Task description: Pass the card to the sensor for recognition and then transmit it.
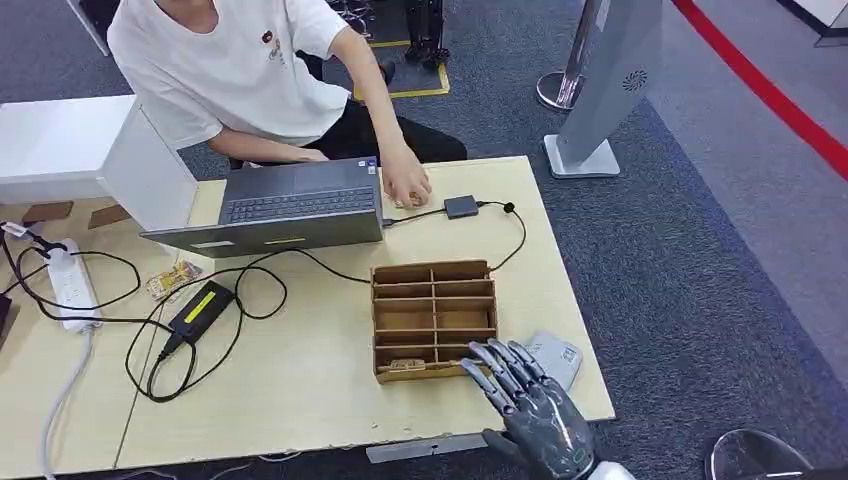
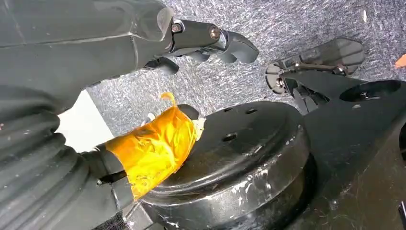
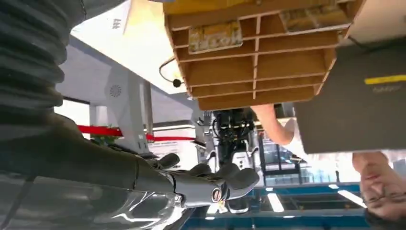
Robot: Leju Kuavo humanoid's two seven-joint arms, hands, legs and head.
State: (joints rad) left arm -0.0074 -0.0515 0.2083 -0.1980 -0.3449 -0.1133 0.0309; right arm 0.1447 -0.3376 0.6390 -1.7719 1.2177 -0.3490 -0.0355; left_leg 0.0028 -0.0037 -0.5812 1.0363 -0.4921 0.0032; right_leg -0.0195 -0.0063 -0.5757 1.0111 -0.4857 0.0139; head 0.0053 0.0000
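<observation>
Just ahead of my right hand (image 1: pixel 530 405), in the nearest row of the cardboard divider box (image 1: pixel 434 320), lies the card (image 1: pixel 405 365), flat in the compartment on the side away from my fingertips. My right wrist view shows a card (image 3: pixel 214 36) lying in one cell of the box (image 3: pixel 258 57) and a second one in a neighbouring cell. My right hand holds nothing: its fingers (image 1: pixel 500 365) are spread apart and reach over the near corner of the box, hovering above the counter (image 1: pixel 310 385). I cannot tell whether they touch the cardboard. Beside that hand, partly under my fingers, sits a grey pad-like object (image 1: pixel 556 355) on the counter edge.

Beyond the box, well away from my hand, the small dark sensor (image 1: pixel 461 207) lies on the counter with a black cable (image 1: pixel 515 235) looping from it. A person (image 1: pixel 250 70) in a white shirt sits across the counter, one hand (image 1: pixel 405 185) resting just beside the sensor, next to an open laptop (image 1: pixel 285 208). Farther off across the counter lie a black power brick (image 1: pixel 201 310) with a yellow label, coiled cables, and a white power strip (image 1: pixel 72 285).

My left hand (image 2: pixel 191 43) hangs over grey carpet (image 2: pixel 287 24), its dark fingers extended with nothing between them, and its thumb (image 2: pixel 153 148) is wrapped in yellow tape.
</observation>
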